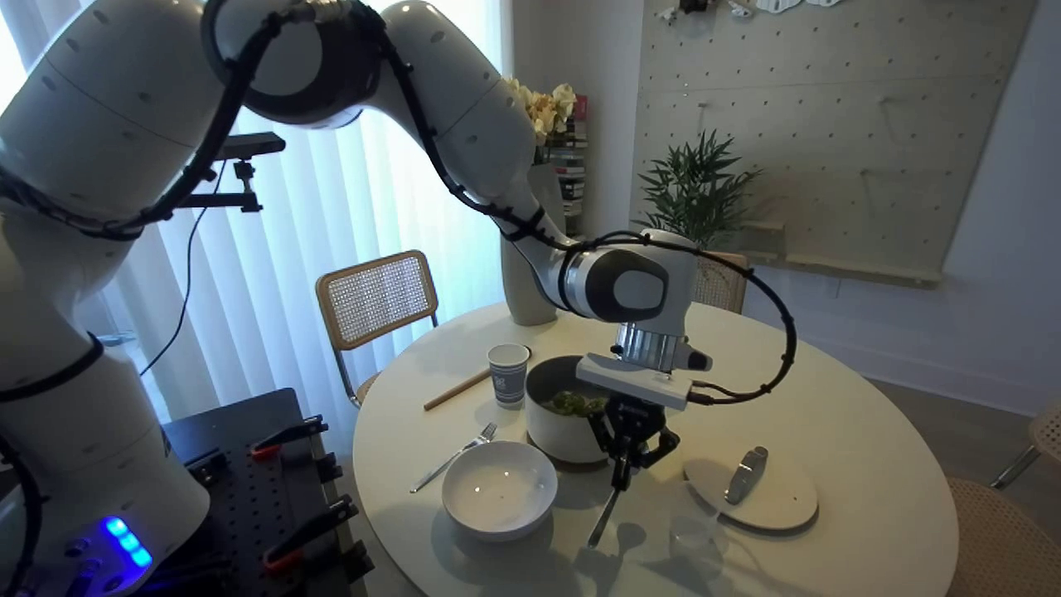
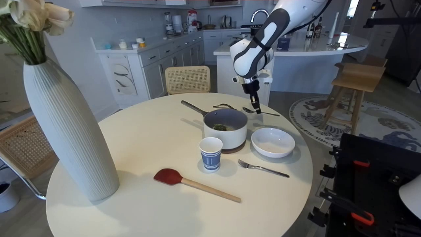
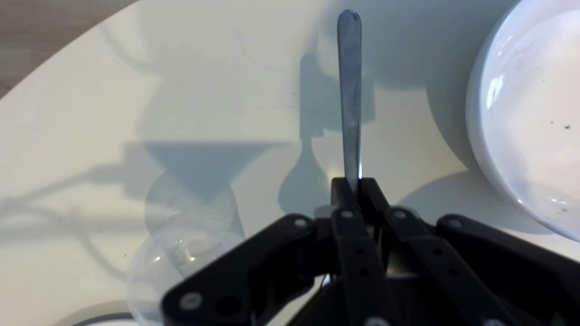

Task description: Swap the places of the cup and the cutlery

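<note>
My gripper (image 3: 355, 184) is shut on the spoon (image 3: 350, 90), one piece of the cutlery. In the wrist view its silver handle points away from the fingertips, and its shadow lies apart from it on the table. The spoon's bowl end is hidden by the gripper there but shows in an exterior view (image 2: 248, 110). The fork (image 2: 263, 168) lies flat on the table beside the white bowl. Blue-and-white banded, the paper cup (image 2: 211, 161) stands upright by the pot, well away from the gripper (image 1: 622, 477).
A white bowl (image 1: 500, 489) and a pot (image 1: 565, 431) with greens stand near the gripper. A transparent glass (image 3: 176, 271) and the lid (image 1: 783, 502) are on its far side. A red spatula (image 2: 210, 188) and tall vase (image 2: 70, 131) occupy the table too.
</note>
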